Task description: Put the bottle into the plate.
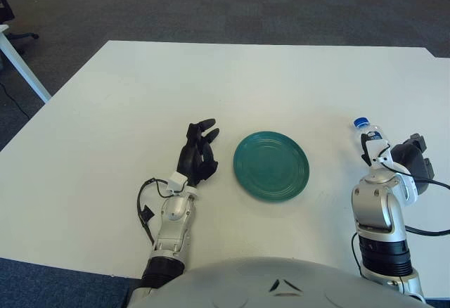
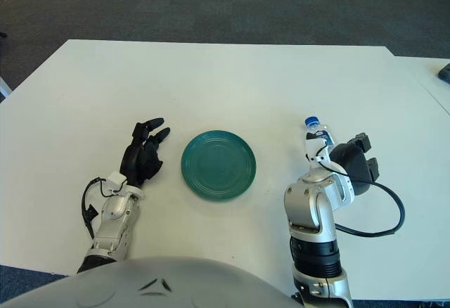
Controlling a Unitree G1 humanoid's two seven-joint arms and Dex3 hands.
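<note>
A clear plastic bottle [image 1: 368,138] with a blue cap lies on the white table [image 1: 232,83], right of the green plate [image 1: 271,165]. Its lower part is hidden behind my right wrist. My right hand [image 1: 413,159] is just to the right of the bottle, fingers loosely spread and not closed around it. I cannot tell whether it touches the bottle. The plate is empty. My left hand [image 1: 199,150] shows left of the plate, fingers extended, holding nothing.
The table's far edge and grey carpet [image 1: 232,5] lie beyond. A white table leg [image 1: 24,69] shows at the far left. A black cable [image 2: 383,213] loops from my right wrist.
</note>
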